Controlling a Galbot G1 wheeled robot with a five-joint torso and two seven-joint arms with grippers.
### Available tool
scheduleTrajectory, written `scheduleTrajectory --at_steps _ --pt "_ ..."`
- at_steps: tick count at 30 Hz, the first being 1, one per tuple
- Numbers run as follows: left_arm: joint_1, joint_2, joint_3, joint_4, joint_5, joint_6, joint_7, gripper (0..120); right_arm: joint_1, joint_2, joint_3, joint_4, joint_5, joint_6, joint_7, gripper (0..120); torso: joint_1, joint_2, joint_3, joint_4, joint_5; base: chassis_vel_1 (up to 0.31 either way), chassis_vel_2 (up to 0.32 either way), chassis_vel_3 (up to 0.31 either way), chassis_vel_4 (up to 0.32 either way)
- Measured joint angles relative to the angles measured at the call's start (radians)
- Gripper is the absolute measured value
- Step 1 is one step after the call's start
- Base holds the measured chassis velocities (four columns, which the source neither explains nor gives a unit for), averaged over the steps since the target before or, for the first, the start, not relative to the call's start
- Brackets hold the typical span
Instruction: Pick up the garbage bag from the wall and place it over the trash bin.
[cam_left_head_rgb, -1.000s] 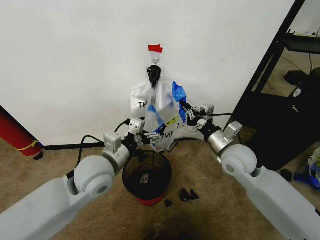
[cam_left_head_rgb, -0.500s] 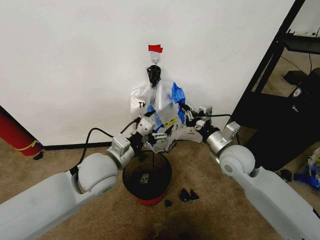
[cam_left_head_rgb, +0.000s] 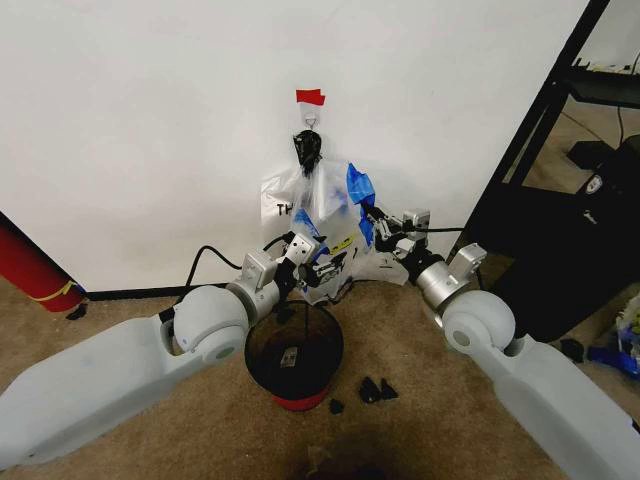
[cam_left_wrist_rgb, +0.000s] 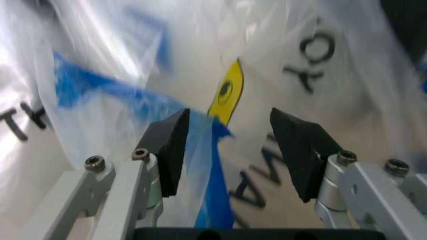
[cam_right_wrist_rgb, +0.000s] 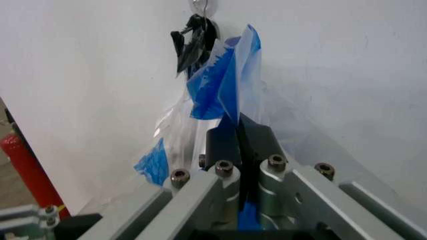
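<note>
1. The wall (cam_left_head_rgb: 150, 130) carries the bag (cam_left_head_rgb: 318, 215) on its hook, so nothing is placed yet.
2. The bin (cam_left_head_rgb: 295, 352) stands uncovered on the floor below.
3. Right gripper (cam_right_wrist_rgb: 238, 131): fingers closed on the bag's edge.
4. Left gripper (cam_left_wrist_rgb: 228, 152): fingers open around a fold, not yet gripping.

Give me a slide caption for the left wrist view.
Left gripper open against the garbage bag, film between its pads.

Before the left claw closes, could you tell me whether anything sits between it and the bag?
Nothing visible does. The left claw is open with the bag right at its fingers, a blue fold lying between them. The right claw is shut on the bag's blue edge, and the bag hangs from the hook above the bin.
</note>
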Motion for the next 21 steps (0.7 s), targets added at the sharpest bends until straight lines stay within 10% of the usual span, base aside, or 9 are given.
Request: scheduleTrajectory --at_steps 8,21 --pt "0.005 -0.011 0.010 0.036 0.068 0.016 -0.001 48 0.011 0.000 -0.007 0.002 0.008 0.000 0.000 0 0.000 0.000 0.000 -0.0002 0.0000 0.000 0.000 0.000 0.000" --pt "0.005 -0.012 0.022 0.046 0.062 0.054 -0.029 0 0.004 -0.004 -0.006 0.007 0.013 -0.001 0.012 0 0.000 0.000 0.000 -0.0001 0.0000 0.000 0.000 0.000 0.000"
